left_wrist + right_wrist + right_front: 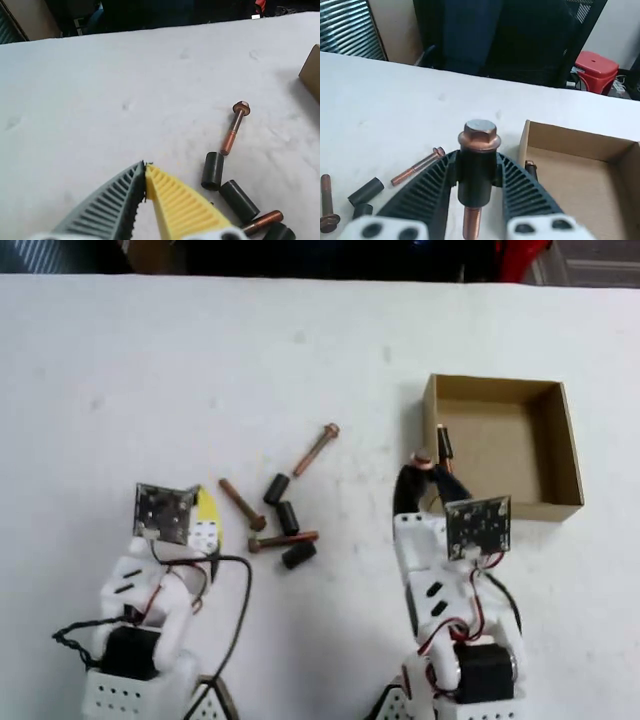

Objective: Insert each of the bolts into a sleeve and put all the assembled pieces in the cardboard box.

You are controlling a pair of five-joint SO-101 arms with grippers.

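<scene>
At the near wall of the cardboard box [570,137], just ahead of my right pincer [477,161], I am clenching a sleeve [476,181] with its bolt [479,134] standing upright inside, risking the bolt slipping free if I tilt or the piece landing outside if I release early.

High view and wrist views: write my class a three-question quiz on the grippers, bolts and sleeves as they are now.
1. True or false: the left gripper is open.
2. How many loose sleeves lie on the table? A two, B three, C five.
3. Fill in: the right gripper is shut on a bolt fitted into a black ____.
Key: 1 false; 2 B; 3 sleeve.
</scene>
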